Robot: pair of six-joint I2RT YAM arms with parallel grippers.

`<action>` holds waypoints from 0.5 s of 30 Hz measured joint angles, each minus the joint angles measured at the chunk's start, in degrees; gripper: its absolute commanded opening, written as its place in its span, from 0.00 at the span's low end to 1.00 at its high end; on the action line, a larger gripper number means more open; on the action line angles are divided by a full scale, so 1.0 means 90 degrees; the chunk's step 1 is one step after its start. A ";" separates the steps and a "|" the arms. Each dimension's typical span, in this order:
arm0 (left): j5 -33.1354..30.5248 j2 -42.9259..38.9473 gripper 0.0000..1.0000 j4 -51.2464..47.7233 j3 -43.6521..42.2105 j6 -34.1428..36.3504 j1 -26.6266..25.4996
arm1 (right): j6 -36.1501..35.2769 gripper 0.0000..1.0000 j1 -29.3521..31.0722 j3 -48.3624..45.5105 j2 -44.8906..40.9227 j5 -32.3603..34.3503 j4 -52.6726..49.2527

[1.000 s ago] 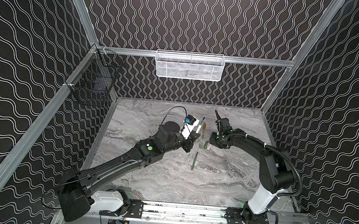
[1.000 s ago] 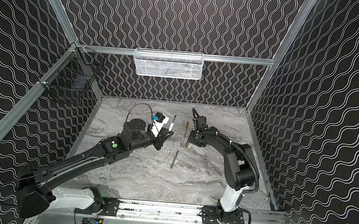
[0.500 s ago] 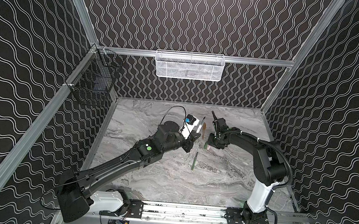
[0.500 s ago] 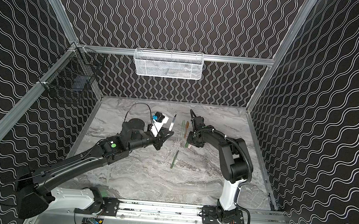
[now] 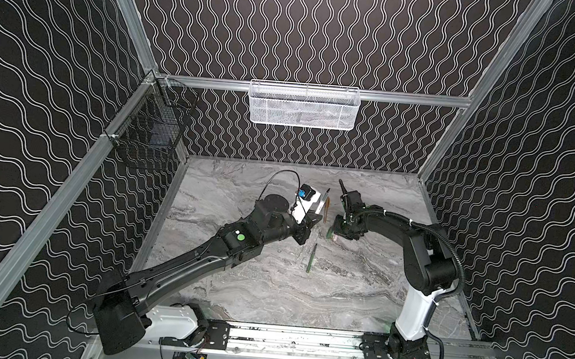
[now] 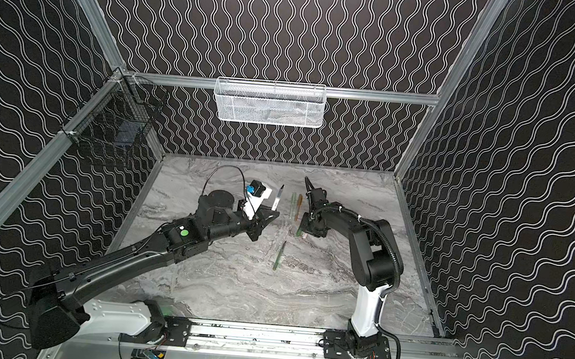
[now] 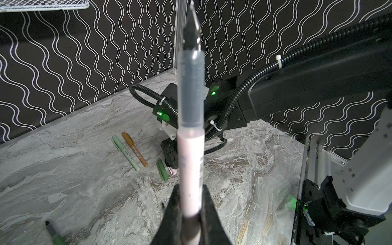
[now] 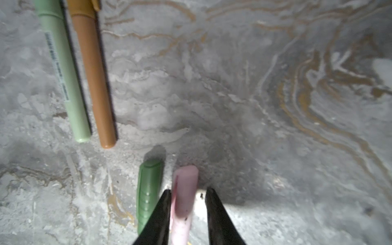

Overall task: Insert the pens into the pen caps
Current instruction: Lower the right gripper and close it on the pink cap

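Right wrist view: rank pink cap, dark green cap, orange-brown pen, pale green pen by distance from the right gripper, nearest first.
1. Pink cap: between the right gripper's open jaws.
2. Dark green cap: just outside one finger.
3. Orange-brown pen: farther ahead.
4. Pale green pen: beside it, on its far side.

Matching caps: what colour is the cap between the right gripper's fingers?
Pink cap, clearest in the right wrist view.
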 measured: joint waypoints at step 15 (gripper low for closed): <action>0.0027 0.0068 0.02 -0.0002 0.0027 0.0000 0.0000 | -0.0546 0.32 -0.0022 0.0192 -0.0007 -0.0046 -0.0340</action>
